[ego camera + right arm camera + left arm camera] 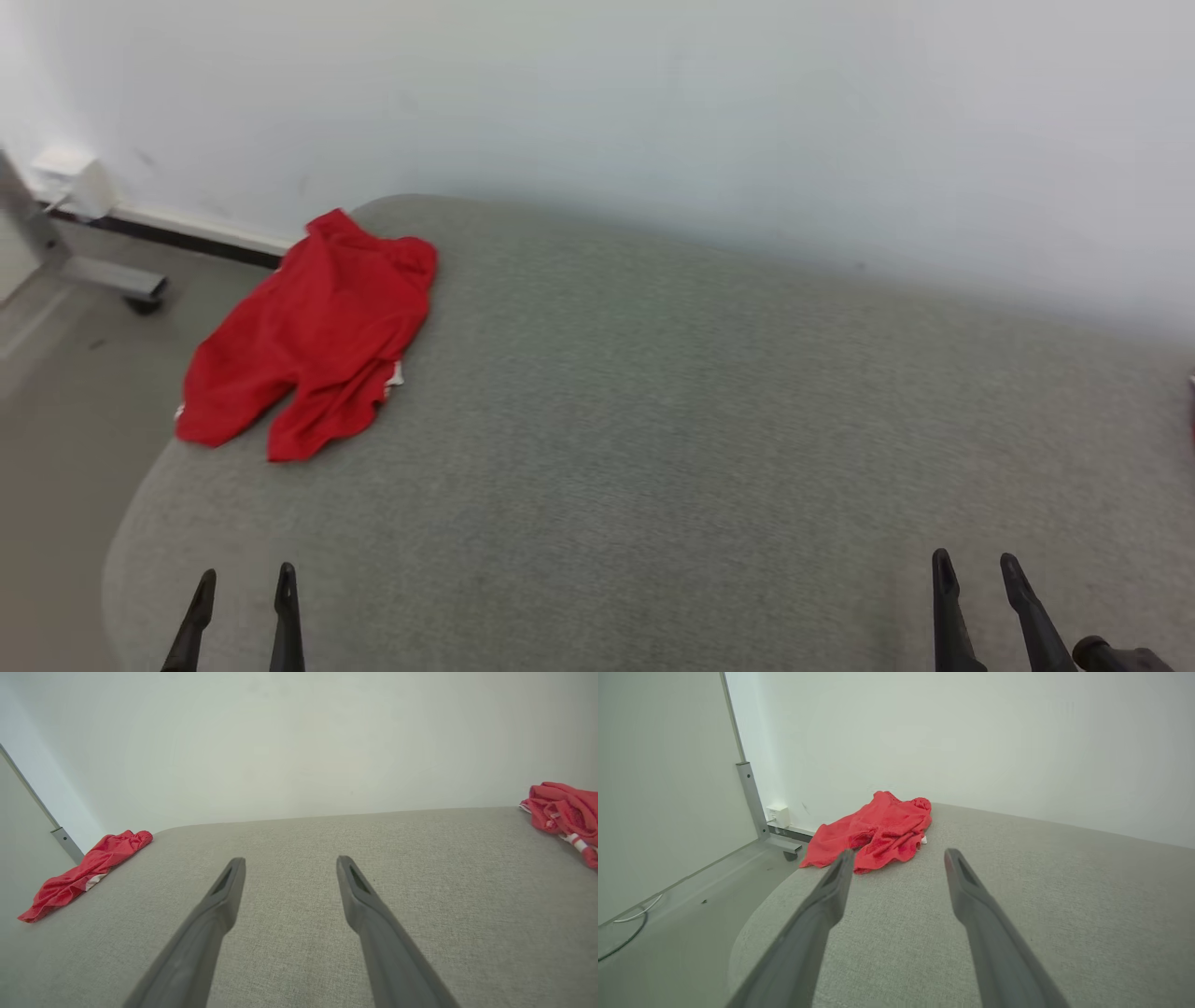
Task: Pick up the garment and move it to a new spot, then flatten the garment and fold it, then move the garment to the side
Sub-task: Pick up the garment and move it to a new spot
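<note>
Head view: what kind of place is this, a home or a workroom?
Probably a bare indoor workroom or test room. A grey fabric-covered surface stands before a plain white wall, a metal frame on a wheel rests on the floor, and a red garment lies on the surface.

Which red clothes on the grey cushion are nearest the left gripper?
The red shorts spread at the far left corner, ahead of the left gripper; the crumpled red garment lies at the right edge.
</note>
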Controlling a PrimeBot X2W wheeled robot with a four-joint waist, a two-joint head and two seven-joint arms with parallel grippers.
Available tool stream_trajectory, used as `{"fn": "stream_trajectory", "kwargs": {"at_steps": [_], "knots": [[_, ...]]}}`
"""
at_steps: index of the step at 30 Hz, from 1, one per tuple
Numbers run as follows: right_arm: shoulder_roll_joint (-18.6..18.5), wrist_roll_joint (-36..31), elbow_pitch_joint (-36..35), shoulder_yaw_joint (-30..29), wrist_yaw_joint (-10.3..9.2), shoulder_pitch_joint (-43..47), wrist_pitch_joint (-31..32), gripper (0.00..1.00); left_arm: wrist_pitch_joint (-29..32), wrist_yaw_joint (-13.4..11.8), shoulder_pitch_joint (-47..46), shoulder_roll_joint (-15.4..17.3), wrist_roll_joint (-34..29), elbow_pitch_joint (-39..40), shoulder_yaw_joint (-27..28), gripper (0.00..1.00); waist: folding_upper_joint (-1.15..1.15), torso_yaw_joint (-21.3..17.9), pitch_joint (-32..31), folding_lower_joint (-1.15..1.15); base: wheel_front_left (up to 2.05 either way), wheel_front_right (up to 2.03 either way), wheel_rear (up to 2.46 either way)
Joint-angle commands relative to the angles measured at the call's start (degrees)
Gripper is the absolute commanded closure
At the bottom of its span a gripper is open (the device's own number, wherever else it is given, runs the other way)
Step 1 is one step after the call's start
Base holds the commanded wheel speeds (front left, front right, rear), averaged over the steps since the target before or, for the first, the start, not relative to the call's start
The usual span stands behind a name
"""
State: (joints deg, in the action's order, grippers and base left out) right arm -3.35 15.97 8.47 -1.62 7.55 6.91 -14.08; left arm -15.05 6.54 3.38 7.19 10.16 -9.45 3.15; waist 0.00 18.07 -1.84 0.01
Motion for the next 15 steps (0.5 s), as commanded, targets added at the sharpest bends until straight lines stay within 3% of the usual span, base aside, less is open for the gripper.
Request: {"fn": "stream_trajectory", "kwargs": {"at_steps": [1, 7, 15], "knots": [[0.18, -0.16, 0.10, 0.19, -0.15, -0.44, 0.08, 0.00, -0.17, -0.23, 0.81, 0.15, 0.06, 0.02, 0.39, 0.00, 0.00, 5.31, -0.50, -0.01, 0.00, 0.00, 0.00], [0.29, -0.51, 0.51, 1.06, -0.16, -0.89, 0.26, 0.00, -0.17, -1.04, 1.76, 0.43, 0.38, 0.44, 1.74, 0.00, 0.00, 9.68, -0.65, -0.01, 0.00, 0.00, 0.00], [0.11, -0.78, 1.00, 2.02, -0.15, -2.92, 0.68, 0.00, -0.17, -1.70, 2.31, 0.30, 1.30, 1.54, 4.10, 0.00, 0.00, 10.39, 0.49, -0.01, 0.00, 0.00, 0.00]]}}
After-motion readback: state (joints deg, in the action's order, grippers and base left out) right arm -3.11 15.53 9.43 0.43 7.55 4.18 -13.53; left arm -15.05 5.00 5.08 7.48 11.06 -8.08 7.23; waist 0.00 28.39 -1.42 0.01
